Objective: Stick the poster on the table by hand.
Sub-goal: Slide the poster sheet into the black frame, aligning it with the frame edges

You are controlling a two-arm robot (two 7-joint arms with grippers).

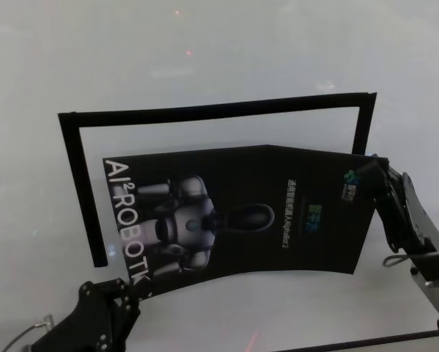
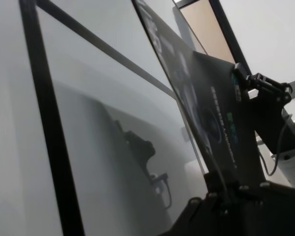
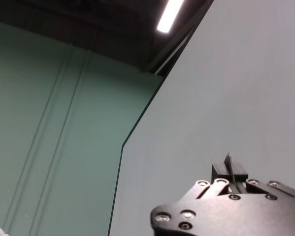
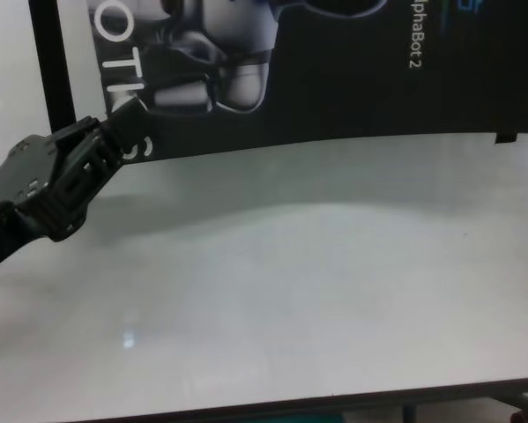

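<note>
The poster [image 1: 278, 213], a glossy black sheet with a grey-white robot and white "ROBOTICS" letters, hangs bowed above the white table [image 1: 226, 66]. My left gripper [image 1: 135, 287] is shut on the poster's near left corner; it also shows in the chest view [image 4: 114, 128]. My right gripper [image 1: 371, 167] is shut on the poster's far right corner. The left wrist view shows the poster [image 2: 206, 108] edge-on, lifted off the table, with the right gripper [image 2: 243, 81] at its far end. In the right wrist view the fingertips [image 3: 226, 172] pinch the sheet's pale back [image 3: 236, 88].
A black tape outline [image 1: 76, 183] marks a rectangle on the table, with bars at the left, far and right sides [image 1: 360, 125]. The table's near edge [image 4: 334, 401] shows in the chest view.
</note>
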